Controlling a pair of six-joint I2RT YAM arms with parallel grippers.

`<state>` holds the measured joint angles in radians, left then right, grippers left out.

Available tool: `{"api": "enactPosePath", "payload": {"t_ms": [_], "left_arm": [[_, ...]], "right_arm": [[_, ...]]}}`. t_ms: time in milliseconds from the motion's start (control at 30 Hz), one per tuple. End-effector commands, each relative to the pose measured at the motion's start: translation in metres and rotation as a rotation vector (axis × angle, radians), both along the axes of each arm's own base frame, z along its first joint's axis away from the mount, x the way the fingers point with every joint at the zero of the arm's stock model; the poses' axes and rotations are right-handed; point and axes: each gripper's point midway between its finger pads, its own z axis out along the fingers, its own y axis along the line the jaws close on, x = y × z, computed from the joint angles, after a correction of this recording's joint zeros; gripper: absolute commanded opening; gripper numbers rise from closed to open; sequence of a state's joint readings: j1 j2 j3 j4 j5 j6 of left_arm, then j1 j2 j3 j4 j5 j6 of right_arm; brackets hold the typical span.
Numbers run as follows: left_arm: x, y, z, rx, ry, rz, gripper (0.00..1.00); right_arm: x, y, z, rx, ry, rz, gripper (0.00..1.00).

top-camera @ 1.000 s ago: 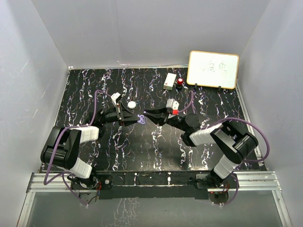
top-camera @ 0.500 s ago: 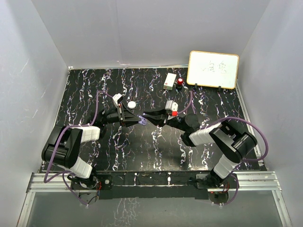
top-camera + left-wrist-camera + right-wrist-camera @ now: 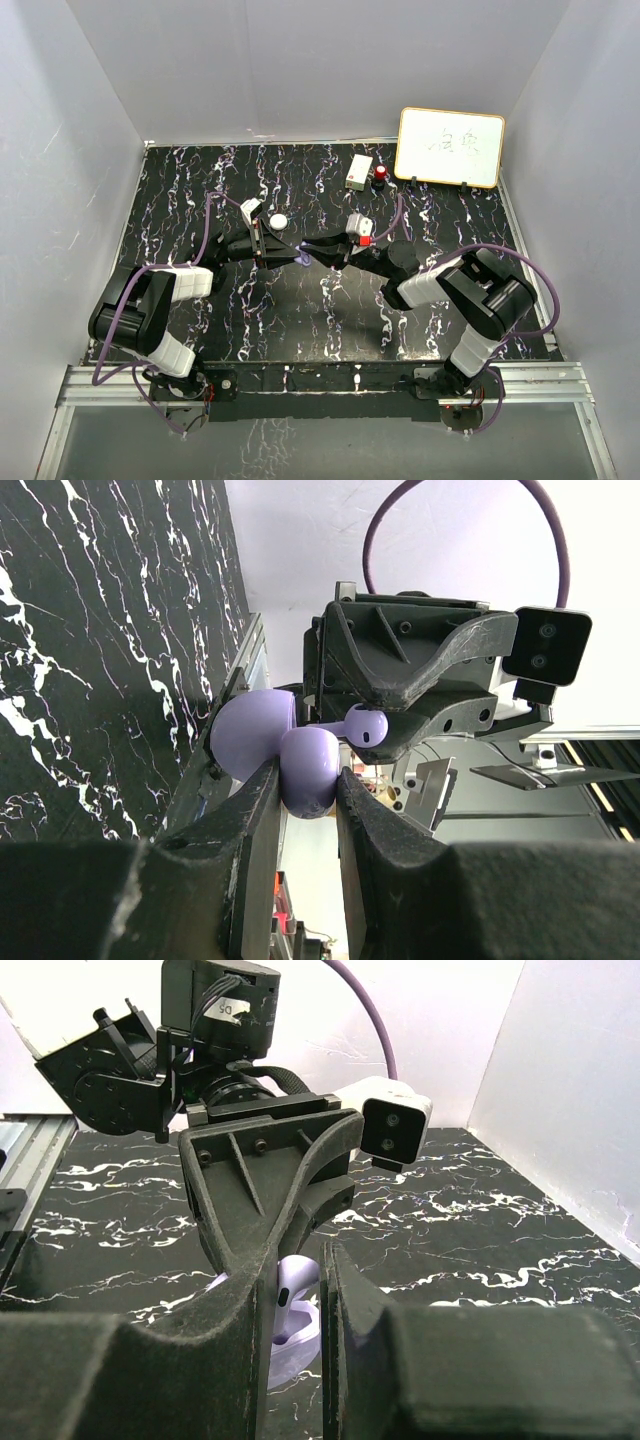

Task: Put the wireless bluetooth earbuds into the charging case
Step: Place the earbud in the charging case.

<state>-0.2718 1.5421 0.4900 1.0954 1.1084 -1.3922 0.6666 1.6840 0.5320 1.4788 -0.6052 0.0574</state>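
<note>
Pinches a purple earbud (image 3: 296,1286) between the right jaws, clenched on it from both sides; hides its lower end behind those jaws in the right wrist view. Meets, just below and ahead of the right jaws, the open purple charging case (image 3: 305,770), grasped tight in the left jaws with its lid (image 3: 252,735) swung back. Cannot tell whether earbud and case touch, nor see any socket inside the case. From above, shrinks both to one small purple blot where the two pairs of jaws come tip to tip. Shows a round white piece (image 3: 278,221) just beyond the left jaws on the table (image 3: 200,180), too small to identify. Well beyond the right jaws, shows a white box (image 3: 358,172), a red knob (image 3: 381,175) and a whiteboard (image 3: 450,148) with illegible writing.
</note>
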Motion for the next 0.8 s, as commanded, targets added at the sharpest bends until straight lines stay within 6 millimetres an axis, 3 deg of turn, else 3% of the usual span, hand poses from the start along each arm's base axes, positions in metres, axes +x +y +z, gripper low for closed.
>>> {"api": "enactPosePath", "payload": {"t_ms": [0,767], "left_arm": [[0.001,-0.003,0.013,-0.018,-0.063,-0.012,0.0],[0.001,-0.003,0.018,-0.021,-0.076,-0.009,0.0]], "right_arm": [[-0.008,-0.006,0.049,0.128,-0.186,0.001,0.0],[-0.007,-0.007,0.037,0.107,-0.18,-0.01,0.0]]}}
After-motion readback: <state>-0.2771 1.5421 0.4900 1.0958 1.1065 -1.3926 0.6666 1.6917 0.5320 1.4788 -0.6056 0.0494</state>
